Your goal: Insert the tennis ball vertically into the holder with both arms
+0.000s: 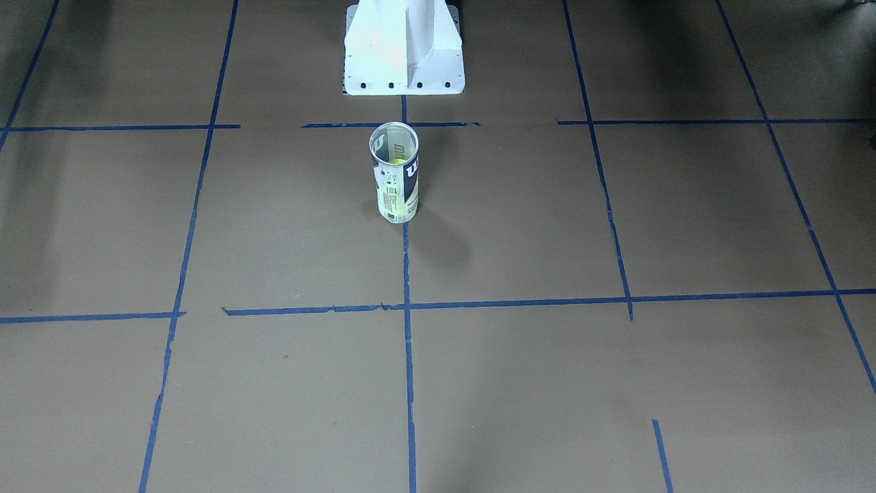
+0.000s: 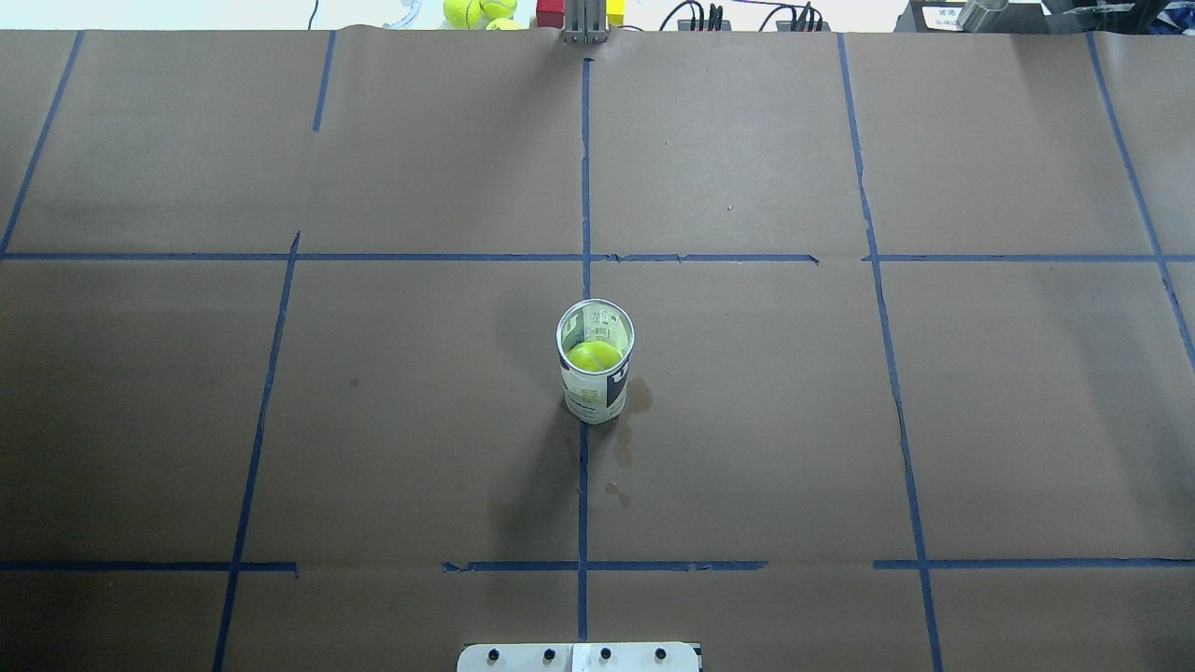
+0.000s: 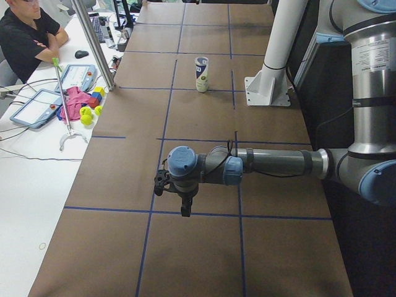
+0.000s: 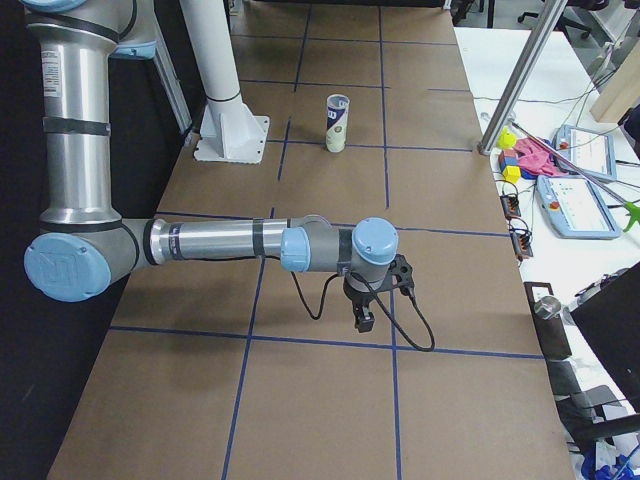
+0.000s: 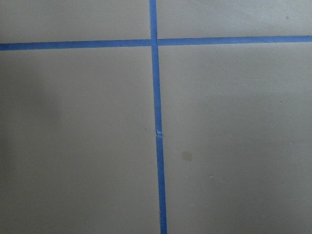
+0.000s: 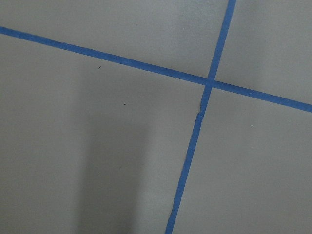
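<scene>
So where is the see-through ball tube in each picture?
Exterior front-facing: the holder stands upright, upper middle, just below the white pedestal base.
Overhead exterior: holder at the centre, above that base.
Exterior left: holder near the top, left of that base.
Exterior right: holder near the top, right of that base.
Left wrist-mounted: not in it.
Right wrist-mounted: not in it.
Shared landmark: the white pedestal base.
</scene>
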